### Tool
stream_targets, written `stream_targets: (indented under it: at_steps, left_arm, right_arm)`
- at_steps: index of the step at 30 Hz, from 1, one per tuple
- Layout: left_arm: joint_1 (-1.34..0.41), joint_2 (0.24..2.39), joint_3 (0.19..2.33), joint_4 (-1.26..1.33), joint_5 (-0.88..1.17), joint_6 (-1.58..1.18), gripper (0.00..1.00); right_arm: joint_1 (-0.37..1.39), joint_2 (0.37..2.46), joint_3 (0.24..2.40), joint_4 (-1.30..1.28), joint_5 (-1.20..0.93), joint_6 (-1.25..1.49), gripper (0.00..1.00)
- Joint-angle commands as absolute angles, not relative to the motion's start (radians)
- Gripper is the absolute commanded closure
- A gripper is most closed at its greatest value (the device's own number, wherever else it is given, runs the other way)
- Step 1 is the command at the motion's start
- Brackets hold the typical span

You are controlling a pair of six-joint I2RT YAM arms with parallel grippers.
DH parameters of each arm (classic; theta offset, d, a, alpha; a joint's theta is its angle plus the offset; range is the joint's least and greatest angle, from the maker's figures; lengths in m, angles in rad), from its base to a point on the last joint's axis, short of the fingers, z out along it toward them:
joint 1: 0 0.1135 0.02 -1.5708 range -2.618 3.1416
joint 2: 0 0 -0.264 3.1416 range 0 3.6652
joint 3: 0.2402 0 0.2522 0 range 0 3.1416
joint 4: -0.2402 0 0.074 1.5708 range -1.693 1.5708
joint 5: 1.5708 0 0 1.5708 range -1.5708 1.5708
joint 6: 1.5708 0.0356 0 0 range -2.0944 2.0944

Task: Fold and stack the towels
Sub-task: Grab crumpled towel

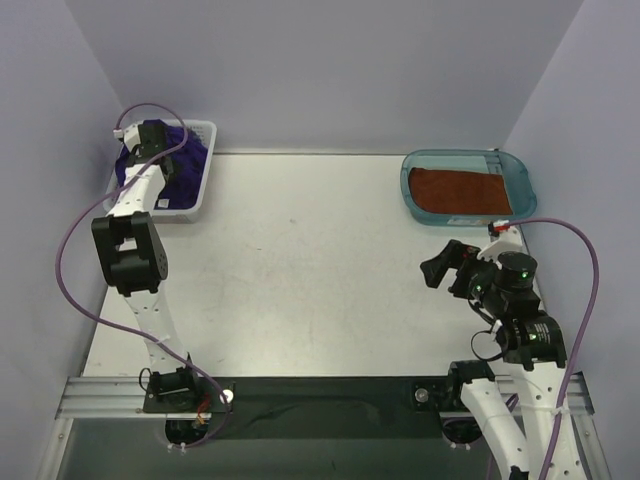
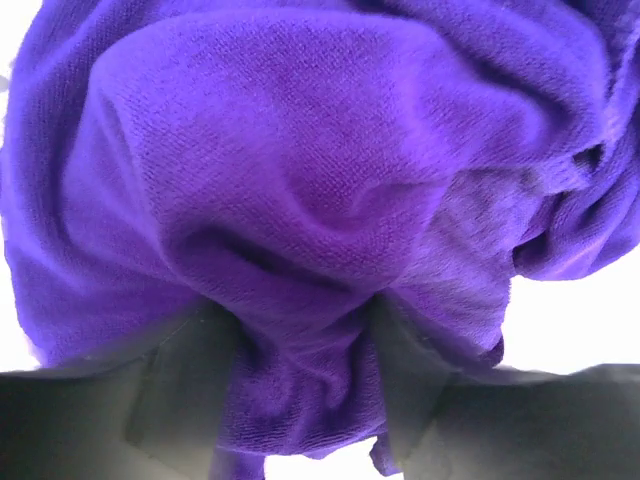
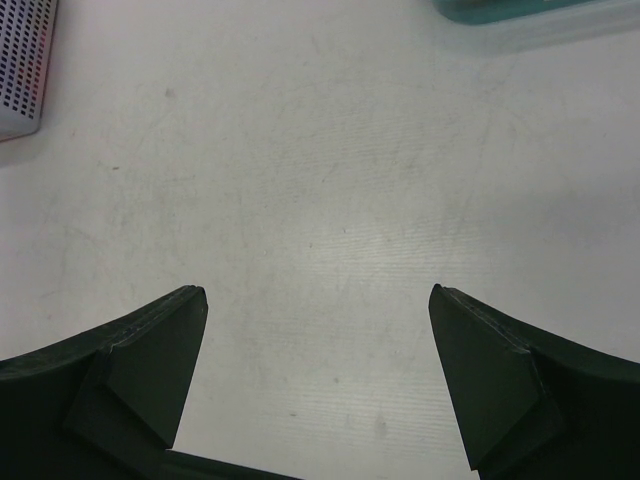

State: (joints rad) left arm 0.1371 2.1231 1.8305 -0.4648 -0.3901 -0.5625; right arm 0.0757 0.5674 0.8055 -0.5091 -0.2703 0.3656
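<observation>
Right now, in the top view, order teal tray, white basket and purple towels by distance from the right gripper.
1. teal tray, right side, just beyond the right gripper.
2. white basket, far-left corner.
3. purple towels, inside that basket; barely farther.

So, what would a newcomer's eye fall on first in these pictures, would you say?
Probably the heap of purple towels in the white basket at the far left corner of the table, where the left gripper has cloth bunched between its fingers. Next, the rust-orange towel lying flat in the teal tray at the far right, and the right gripper hanging open over the bare table.
</observation>
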Motion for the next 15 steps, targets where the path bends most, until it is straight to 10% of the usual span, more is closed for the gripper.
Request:
stream_targets:
  at_steps: [1, 4, 15]
  left_arm:
    - [0.138, 2.120, 1.896, -0.407, -0.364, -0.541, 0.59]
    - [0.138, 2.070, 1.876, -0.405, -0.368, -0.535, 0.83]
    - [0.138, 1.865, 1.826, -0.426, -0.410, -0.520, 0.85]
  right_arm:
    - [0.083, 0.563, 0.801, -0.522, -0.276, 0.356, 0.01]
    - [0.083, 0.557, 0.808, -0.529, -0.270, 0.359, 0.01]
    - [0.083, 0.508, 0.841, -0.583, -0.284, 0.361, 0.01]
